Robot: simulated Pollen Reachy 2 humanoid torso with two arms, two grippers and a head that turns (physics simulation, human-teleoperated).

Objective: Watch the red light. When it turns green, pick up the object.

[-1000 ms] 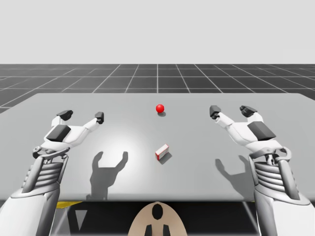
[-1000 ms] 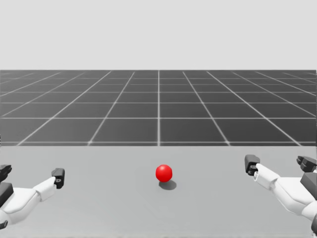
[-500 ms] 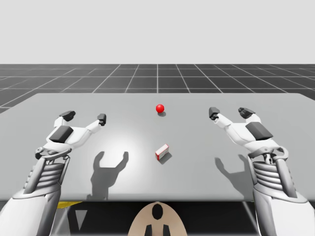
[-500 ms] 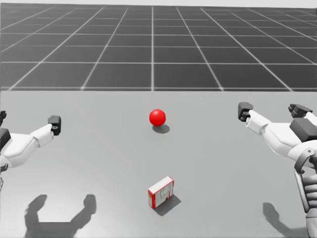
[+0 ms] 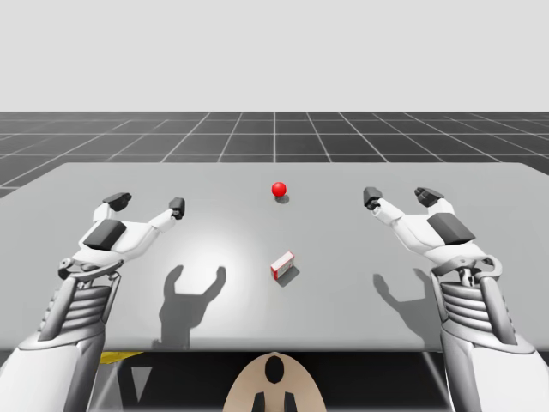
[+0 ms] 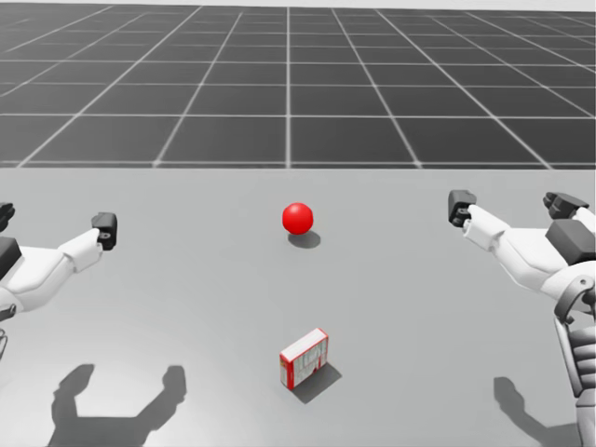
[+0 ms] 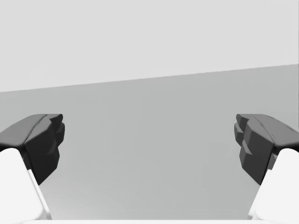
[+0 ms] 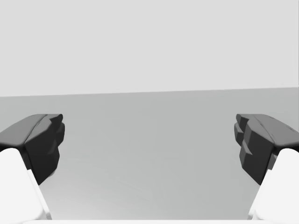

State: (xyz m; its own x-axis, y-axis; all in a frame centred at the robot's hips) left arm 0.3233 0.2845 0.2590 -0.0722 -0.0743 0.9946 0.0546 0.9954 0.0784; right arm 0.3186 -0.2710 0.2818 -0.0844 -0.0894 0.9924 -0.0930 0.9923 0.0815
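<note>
Light red; red-white box lies mid surface, nearer me. My L jaws, R jaws both wide open, well clear of box.

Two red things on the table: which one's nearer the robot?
The small red-and-white box: rectangular, white-faced, closer to my torso. The round red light ball sits farther back, beyond it.

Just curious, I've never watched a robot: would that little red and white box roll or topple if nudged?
The red and white box has flat faces, so it probably won't roll. It seems to stand on a narrow side, so a push on its broad face might tip it. It looks like a small carton, likely light and stiff.
</note>
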